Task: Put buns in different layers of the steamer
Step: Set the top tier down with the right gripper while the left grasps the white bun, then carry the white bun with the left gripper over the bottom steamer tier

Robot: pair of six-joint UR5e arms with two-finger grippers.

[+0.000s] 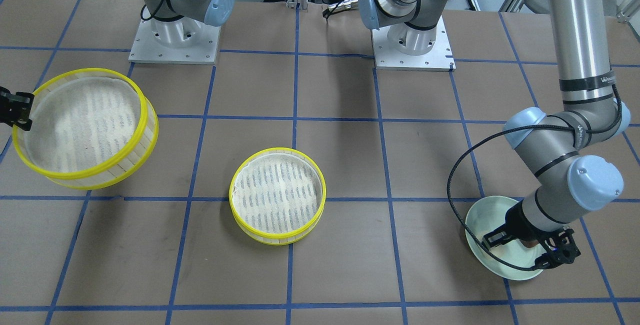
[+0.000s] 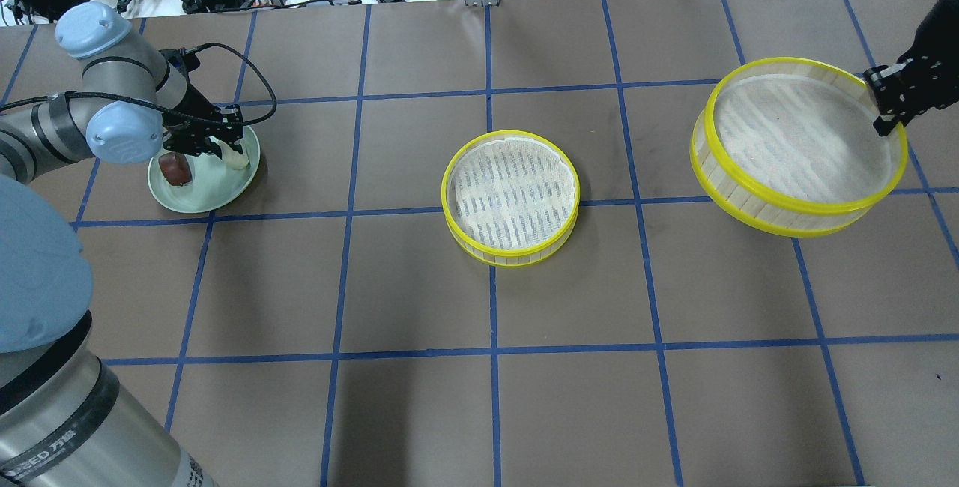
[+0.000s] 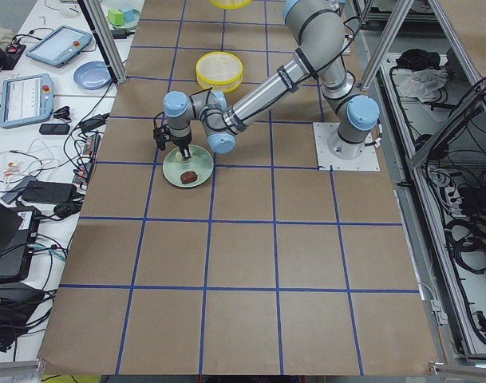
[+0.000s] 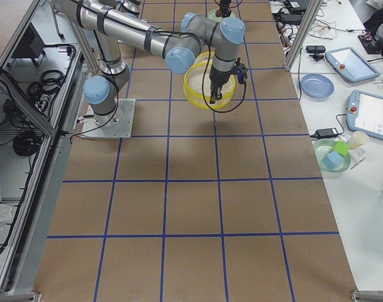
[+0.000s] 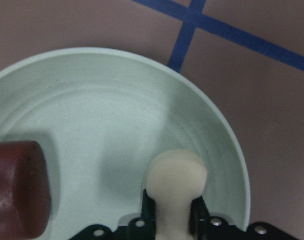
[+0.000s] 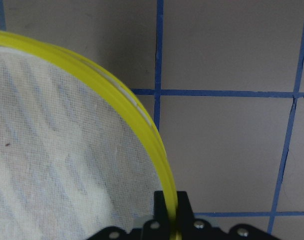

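Light: bright, even and white, falling from above in every view; we record no dim corner.
Shadows: soft-edged. A dark patch on the paper table (image 1: 345,100) between the arm bases, a fainter one below the raised steamer tier (image 1: 85,125), and a grey smudge on the plate (image 5: 117,100) beside the brown bun (image 5: 17,195).
Glare: weak sheen on that bun; benches beyond the table keep their detail in the overhead view.
Focus: fixed views sharp; we find the cream bun (image 5: 175,175) and the tier's yellow rim soft in the wrist views.
Distortion: tape lines (image 2: 491,322) run straight to the edges.
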